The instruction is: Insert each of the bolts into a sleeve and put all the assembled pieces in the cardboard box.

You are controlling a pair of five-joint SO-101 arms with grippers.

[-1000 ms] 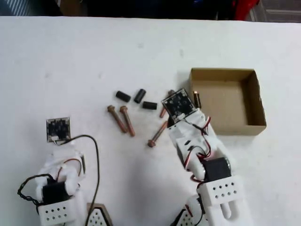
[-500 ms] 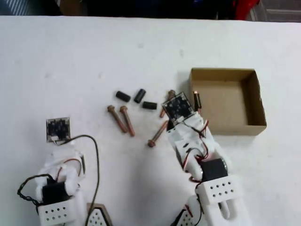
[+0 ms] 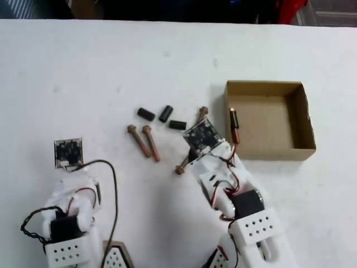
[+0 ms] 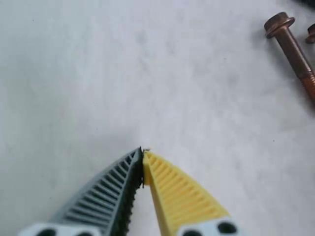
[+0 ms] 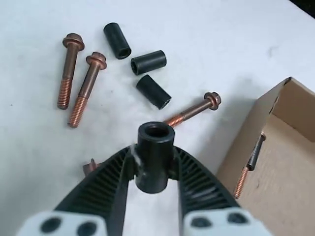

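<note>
Right wrist view: stubby black hollow sleeve [image 5: 155,162] in right end effector [image 5: 153,153]

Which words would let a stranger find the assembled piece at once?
Find the box on the right side of the table. Inside it, along the wall nearest the loose bolts, rests the piece. Unlike those bare bolts, it wears a dark sleeve.

Sleeves [image 3: 165,114] lie behind two bolts [image 3: 150,143] (cardboard box [image 3: 265,85] at right).
</note>
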